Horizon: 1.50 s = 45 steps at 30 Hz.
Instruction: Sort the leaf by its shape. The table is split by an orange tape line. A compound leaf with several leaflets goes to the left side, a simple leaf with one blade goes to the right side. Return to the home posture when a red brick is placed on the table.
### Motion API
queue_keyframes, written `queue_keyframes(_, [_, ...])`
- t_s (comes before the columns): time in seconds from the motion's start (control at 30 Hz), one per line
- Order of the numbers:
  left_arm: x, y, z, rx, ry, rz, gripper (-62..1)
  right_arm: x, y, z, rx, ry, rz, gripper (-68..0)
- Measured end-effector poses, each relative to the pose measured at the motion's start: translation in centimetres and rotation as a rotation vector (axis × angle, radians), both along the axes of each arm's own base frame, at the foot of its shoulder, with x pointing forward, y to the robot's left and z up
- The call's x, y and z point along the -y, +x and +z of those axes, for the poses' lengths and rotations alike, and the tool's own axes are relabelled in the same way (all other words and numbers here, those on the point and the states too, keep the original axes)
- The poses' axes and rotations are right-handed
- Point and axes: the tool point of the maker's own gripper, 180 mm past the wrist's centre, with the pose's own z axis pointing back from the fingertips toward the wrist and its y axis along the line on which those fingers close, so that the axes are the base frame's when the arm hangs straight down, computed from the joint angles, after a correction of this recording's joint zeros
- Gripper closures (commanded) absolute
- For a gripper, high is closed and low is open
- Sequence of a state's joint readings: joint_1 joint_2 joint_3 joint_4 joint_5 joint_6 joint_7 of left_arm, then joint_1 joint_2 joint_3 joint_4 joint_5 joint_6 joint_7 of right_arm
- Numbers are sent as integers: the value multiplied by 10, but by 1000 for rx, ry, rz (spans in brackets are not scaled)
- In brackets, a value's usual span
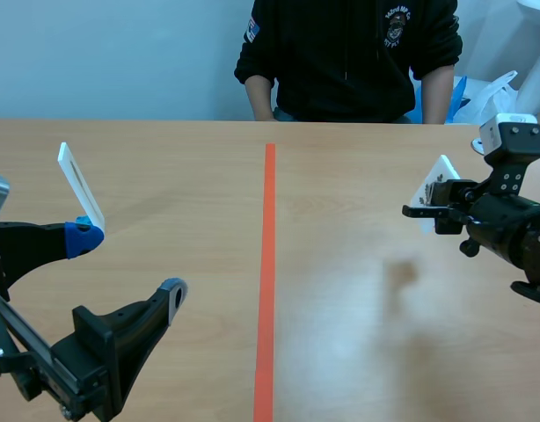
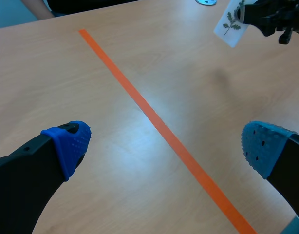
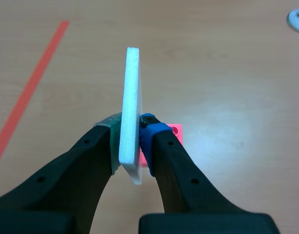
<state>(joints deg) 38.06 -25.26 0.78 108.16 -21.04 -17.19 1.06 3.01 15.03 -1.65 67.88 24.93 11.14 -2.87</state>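
Nothing legible across the table. A person's black top [image 1: 345, 66] carries a chest emblem [image 1: 397, 19] with pale lettering around it, too small to read. A sleeve patch [image 1: 252, 29] shows light stripes that may include letters; the view is too coarse to tell. The white card [image 2: 230, 24] bears only a printed green sprig of several leaflets, without wording.
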Motion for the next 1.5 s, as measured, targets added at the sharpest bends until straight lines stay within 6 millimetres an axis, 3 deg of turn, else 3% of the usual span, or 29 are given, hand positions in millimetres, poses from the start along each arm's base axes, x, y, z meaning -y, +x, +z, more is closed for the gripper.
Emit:
queue_keyframes(0.17, [0, 0, 0, 0, 0, 0, -623, 20, 14, -32, -80, 22, -67, -15])
queue_keyframes(0.43, [0, 0, 0, 0, 0, 0, -623, 40, 42, -31, -56, -62, -110, -27])
queue_keyframes(0.67, [0, 0, 0, 0, 0, 0, -623, 48, 29, -54, -110, -74, -137, -45])
queue_keyframes(0.9, [0, 0, 0, 0, 0, 0, -623, 50, 22, -60, -124, -82, -150, -175])
queue_keyframes(1.07, [0, 0, 0, 0, 0, 0, -623, 50, 22, -59, -119, -81, -150, -375])
queue_keyframes(1.23, [0, 0, 0, 0, 0, 0, -623, 48, 32, -38, -51, -87, -139, -456])
queue_keyframes(1.37, [0, 0, 0, 1, 0, 0, -623, 45, 39, 1, 48, -65, -102, -550])
queue_keyframes(1.5, [0, 0, 0, 1, 0, 0, -623, 42, 28, 35, 134, -83, -22, -658])
